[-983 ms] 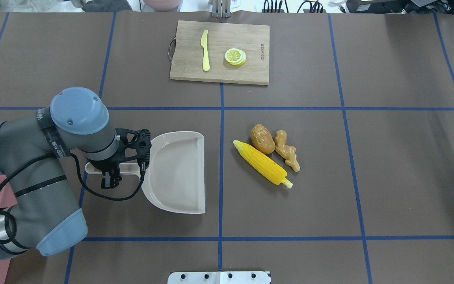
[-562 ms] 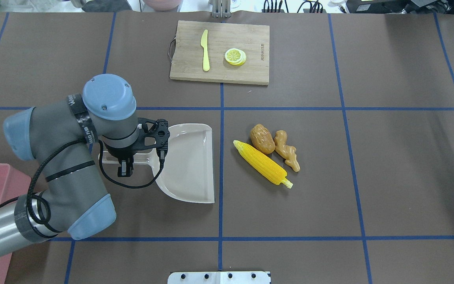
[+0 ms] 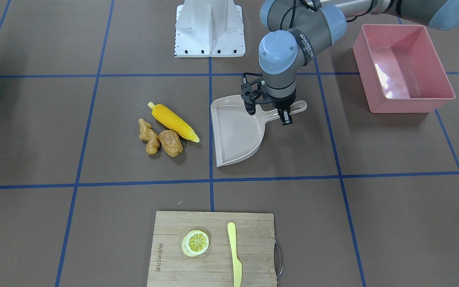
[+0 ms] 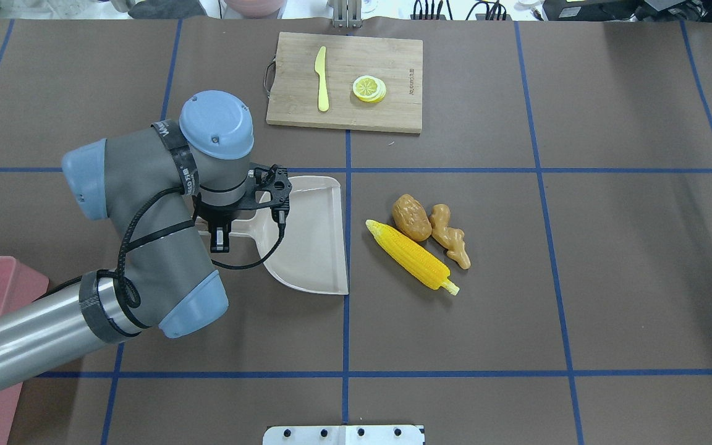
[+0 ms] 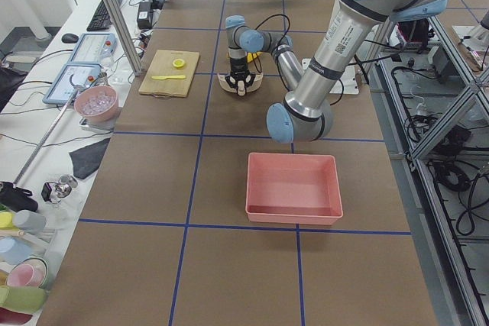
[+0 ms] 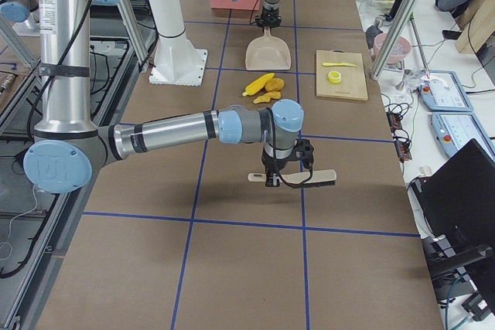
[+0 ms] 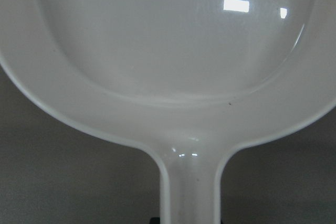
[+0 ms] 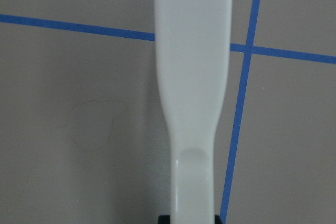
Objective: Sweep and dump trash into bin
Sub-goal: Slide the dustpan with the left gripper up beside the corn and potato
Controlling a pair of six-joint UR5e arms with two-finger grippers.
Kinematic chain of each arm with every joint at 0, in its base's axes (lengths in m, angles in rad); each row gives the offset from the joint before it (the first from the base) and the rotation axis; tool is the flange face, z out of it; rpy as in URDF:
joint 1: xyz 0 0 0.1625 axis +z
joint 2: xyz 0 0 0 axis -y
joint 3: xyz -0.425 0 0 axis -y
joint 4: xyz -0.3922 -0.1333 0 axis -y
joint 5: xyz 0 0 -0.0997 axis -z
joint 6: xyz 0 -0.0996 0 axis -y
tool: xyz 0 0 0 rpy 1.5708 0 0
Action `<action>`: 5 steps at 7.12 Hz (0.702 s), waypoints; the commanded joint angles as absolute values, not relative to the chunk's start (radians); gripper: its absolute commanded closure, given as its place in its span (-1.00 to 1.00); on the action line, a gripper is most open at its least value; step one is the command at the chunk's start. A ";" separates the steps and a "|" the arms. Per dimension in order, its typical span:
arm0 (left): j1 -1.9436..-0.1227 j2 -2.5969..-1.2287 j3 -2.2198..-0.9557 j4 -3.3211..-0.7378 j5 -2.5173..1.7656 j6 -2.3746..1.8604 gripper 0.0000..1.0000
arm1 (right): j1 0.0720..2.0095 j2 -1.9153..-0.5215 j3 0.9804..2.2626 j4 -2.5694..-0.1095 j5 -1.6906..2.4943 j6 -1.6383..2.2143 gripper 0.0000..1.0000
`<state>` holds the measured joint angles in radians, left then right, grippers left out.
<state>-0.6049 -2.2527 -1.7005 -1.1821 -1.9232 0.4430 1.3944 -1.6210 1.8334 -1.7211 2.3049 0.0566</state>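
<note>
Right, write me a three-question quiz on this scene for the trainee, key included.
1. True or false: the bin has nothing in it.
2. The left gripper: A hangs open in the air; B is shut on the dustpan's handle; C grips the bin.
3. Fill in: beside the corn cob lie the potato and the ___.
Key: 1 true; 2 B; 3 ginger root.

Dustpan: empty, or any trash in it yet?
Empty. The dustpan shows a bare tray in overhead and left wrist views; corn cob, potato and ginger root lie on the table, clear of it.
</note>
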 commanded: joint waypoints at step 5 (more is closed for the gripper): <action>-0.595 -2.309 -1.634 -1.221 -1.988 0.431 1.00 | 1.394 -1.623 1.861 -1.720 2.386 0.070 1.00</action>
